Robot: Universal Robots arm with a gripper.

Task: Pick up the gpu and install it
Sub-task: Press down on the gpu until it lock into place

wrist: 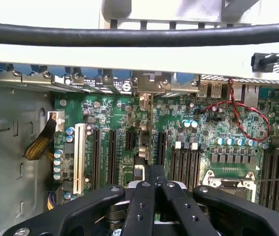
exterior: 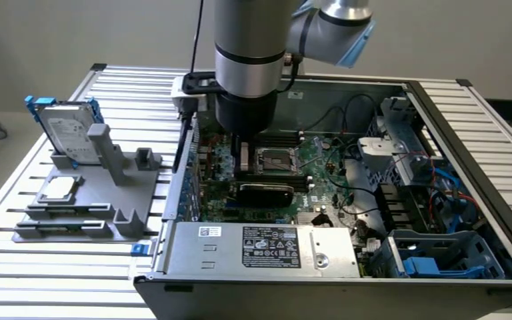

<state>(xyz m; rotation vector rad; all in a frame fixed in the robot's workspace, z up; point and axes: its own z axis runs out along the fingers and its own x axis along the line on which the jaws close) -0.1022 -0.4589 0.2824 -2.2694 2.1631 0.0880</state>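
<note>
gpu (exterior: 265,193) in case — gripper (wrist: 151,189) above

An open computer case (exterior: 469,133) lies on the worktop (exterior: 25,267), toward the exterior view's right. A motherboard (exterior: 327,160) sits on the case floor, with a processor socket (exterior: 272,159) near its middle. The gpu (exterior: 265,194) stands on the board just in front of that socket. A power supply (exterior: 265,248) occupies the near edge. A fixture (exterior: 105,193) stands left of the case, carrying a hard drive (exterior: 65,133) upright at its rear and a processor chip (exterior: 59,189) in front of it. The arm (exterior: 249,60) reaches down into the case left of the socket.
</note>
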